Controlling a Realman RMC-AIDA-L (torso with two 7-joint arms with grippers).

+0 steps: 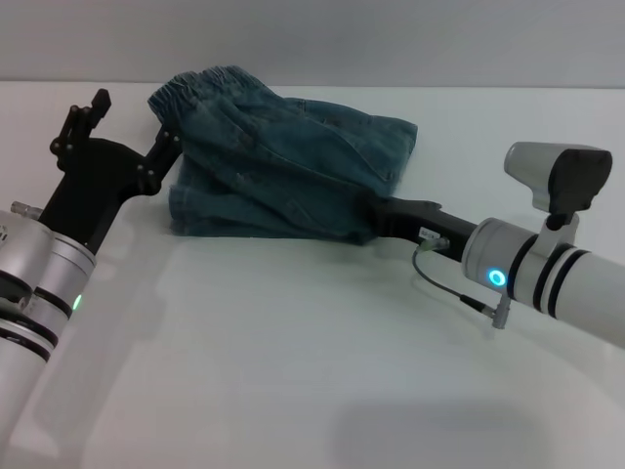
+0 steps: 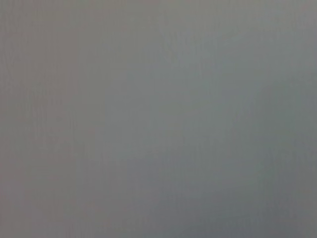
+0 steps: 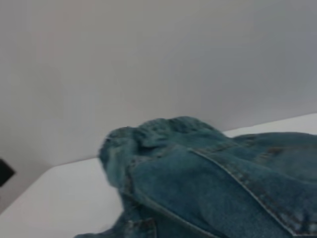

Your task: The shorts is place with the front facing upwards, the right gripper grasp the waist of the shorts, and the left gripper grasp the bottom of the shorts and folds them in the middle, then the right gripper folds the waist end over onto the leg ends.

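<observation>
The blue-green denim shorts (image 1: 293, 166) lie folded in a thick bundle at the back middle of the white table (image 1: 293, 352). Their ruffled waist (image 1: 200, 86) is at the bundle's far left corner and also shows in the right wrist view as the waist (image 3: 148, 134) on the far side of the shorts (image 3: 223, 193). I cannot pick out the leg ends in the folds. My right gripper (image 1: 376, 220) reaches into the bundle's near right corner, its tip hidden by the cloth. My left gripper (image 1: 132, 125) stands open just left of the shorts, with one finger (image 1: 166, 145) beside their edge and nothing between its jaws.
A grey wall rises behind the table's far edge (image 1: 488, 88). A thin dark cable (image 1: 439, 283) loops under the right wrist. The left wrist view shows only plain grey.
</observation>
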